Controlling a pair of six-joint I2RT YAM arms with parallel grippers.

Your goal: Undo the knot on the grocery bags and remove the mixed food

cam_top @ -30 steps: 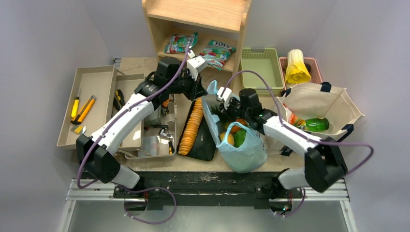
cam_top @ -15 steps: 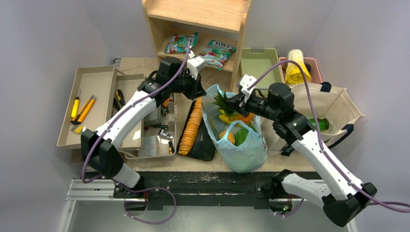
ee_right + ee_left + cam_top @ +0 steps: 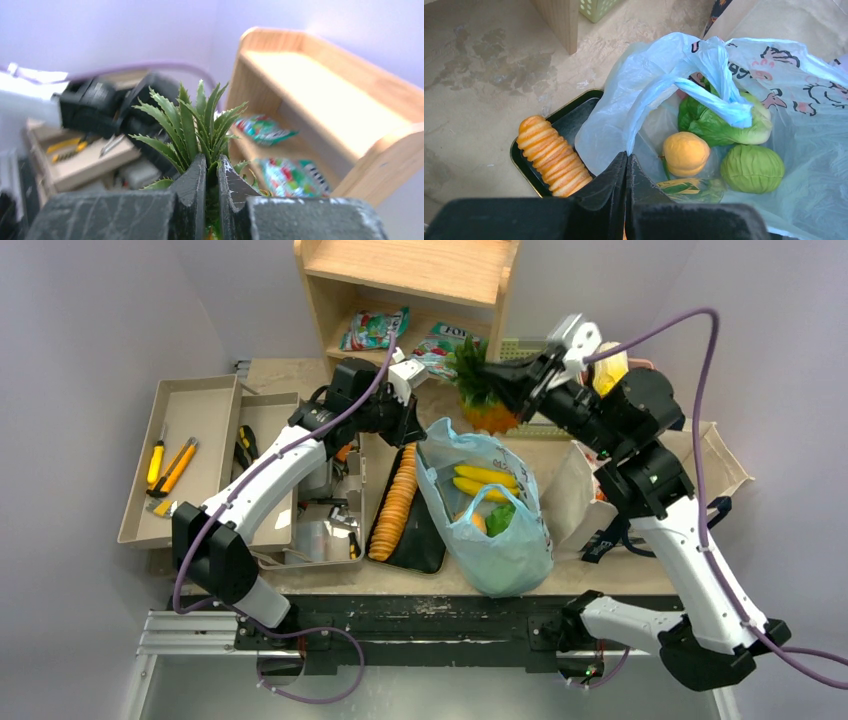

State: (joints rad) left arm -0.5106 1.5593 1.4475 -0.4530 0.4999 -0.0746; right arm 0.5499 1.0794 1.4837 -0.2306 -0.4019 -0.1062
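One item is out! The right gripper [image 3: 497,370], clamped on the leafy crown, now hoists the spiky orange pineapple [image 3: 488,412] at upper centre, clear of the thin light-blue plastic bag [image 3: 505,555]. Meanwhile the left gripper [image 3: 626,161] stays pinched on the bag's rim, with yellow produce [image 3: 485,478] still inside.

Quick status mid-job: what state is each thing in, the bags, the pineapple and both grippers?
light-blue bag: untied, mouth open, produce inside.
pineapple: out of the bag, hanging in the air by its crown.
canvas tote: mouth open, partly hidden.
left gripper: shut on the light-blue bag's rim.
right gripper: shut on the pineapple's crown.
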